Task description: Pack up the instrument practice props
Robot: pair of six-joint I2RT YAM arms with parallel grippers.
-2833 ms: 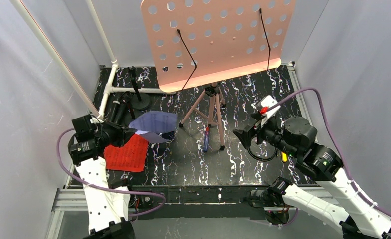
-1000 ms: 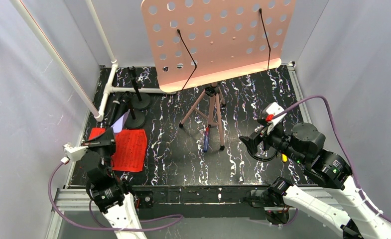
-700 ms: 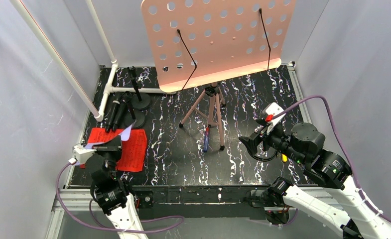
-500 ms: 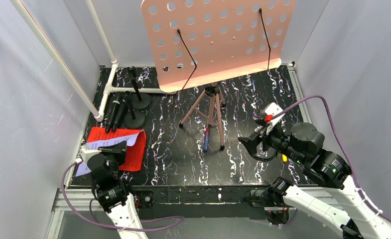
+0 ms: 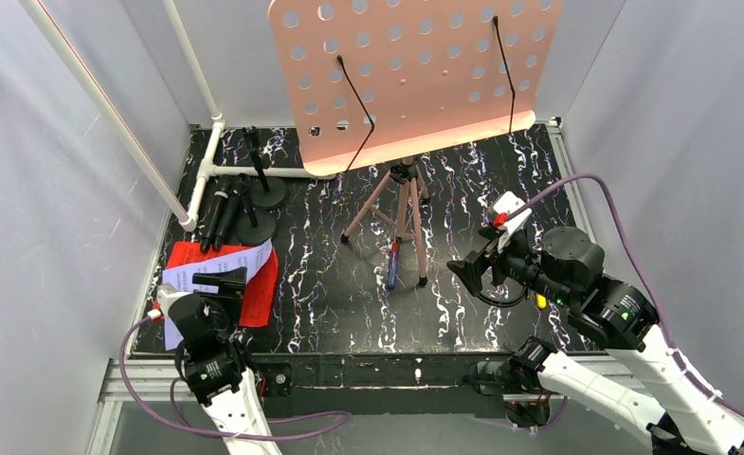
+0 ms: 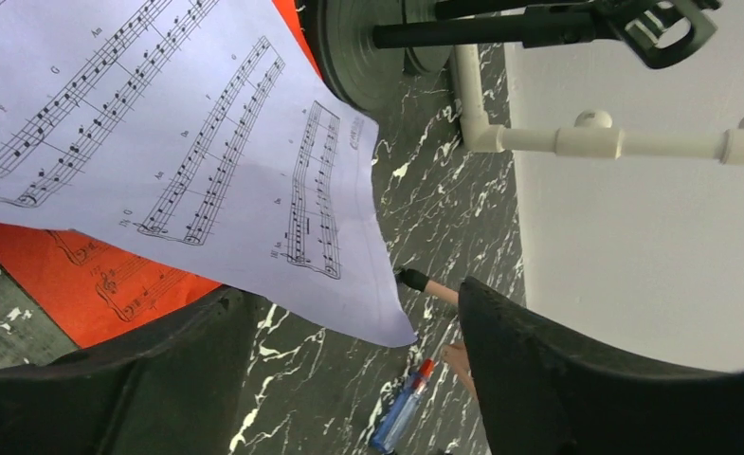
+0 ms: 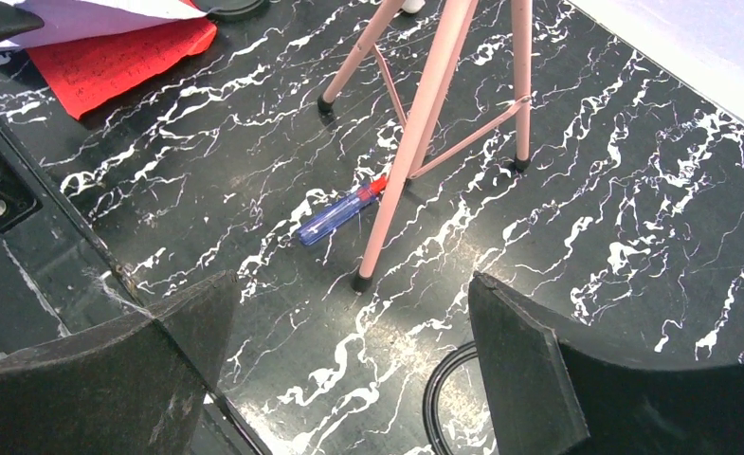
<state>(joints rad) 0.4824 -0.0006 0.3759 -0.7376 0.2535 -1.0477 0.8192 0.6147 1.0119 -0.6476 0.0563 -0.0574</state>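
The pink hole-punched rack (image 5: 415, 76) stands at the back on its tripod legs (image 5: 401, 213), which also show close in the right wrist view (image 7: 425, 104). Two black microphones (image 5: 244, 199) lie beside two stands with round bases back left. A white music sheet (image 5: 207, 275) lies tilted over the red sheet (image 5: 262, 284) at front left. My left gripper (image 5: 224, 282) is open just at the white sheet's near edge; the white sheet (image 6: 159, 142) and the red sheet (image 6: 83, 275) lie beyond its jaws, with nothing between them. My right gripper (image 5: 467, 270) hangs open over bare table right of the tripod.
A blue screwdriver (image 5: 392, 265) lies by the tripod's front leg. A black ring (image 5: 500, 289) rests under the right gripper, and something yellow (image 5: 541, 300) lies beside that arm. The white pipe frame (image 5: 112, 114) slants along the left side, with grey walls all round.
My left gripper carried the white sheet down toward the front left, laid it over the red sheet and opened, letting it go. The right arm shifted slightly.
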